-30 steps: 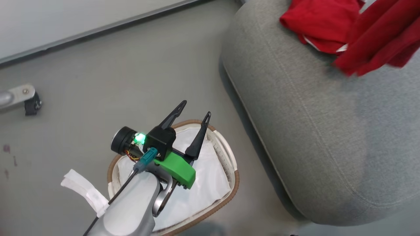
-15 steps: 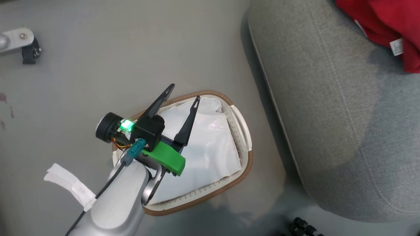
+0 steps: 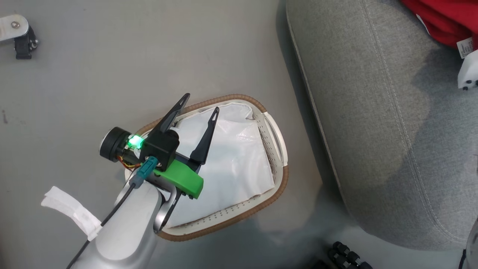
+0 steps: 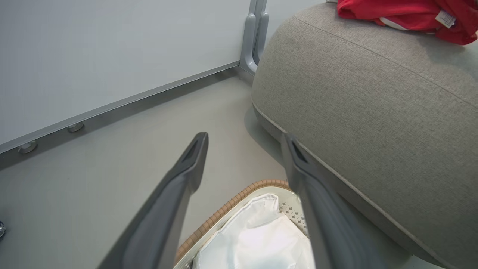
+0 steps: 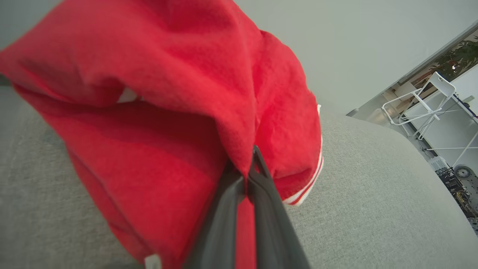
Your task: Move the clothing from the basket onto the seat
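The basket [image 3: 278, 186] stands on the floor beside the seat [image 3: 392, 112], with its white liner [image 3: 239, 160] showing inside. My left gripper [image 3: 200, 104] hovers open above the basket's far end, nothing between its fingers; it shows again as my left gripper [image 4: 244, 144] over the basket rim [image 4: 224, 209]. Red clothing [image 3: 444, 18] lies on the seat at the upper right, also seen as clothing [image 4: 403, 13] on the seat [image 4: 373, 112]. My right gripper [image 5: 250, 157] is shut on a fold of red clothing [image 5: 168, 112] with white trim, over the seat [image 5: 373, 194].
A metal leg with a black caster [image 3: 18, 31] stands at the far left on the floor. A white fabric strip [image 3: 71, 213] lies by my left forearm. Black parts [image 3: 347, 257] sit at the bottom edge. A wall rail [image 4: 112, 108] runs behind; a white chair [image 5: 422, 104] stands beyond the seat.
The head camera has swung, shifting basket and seat in the picture. The red garment that hung at the upper right has come down to the seat. My left gripper stays open over the basket.
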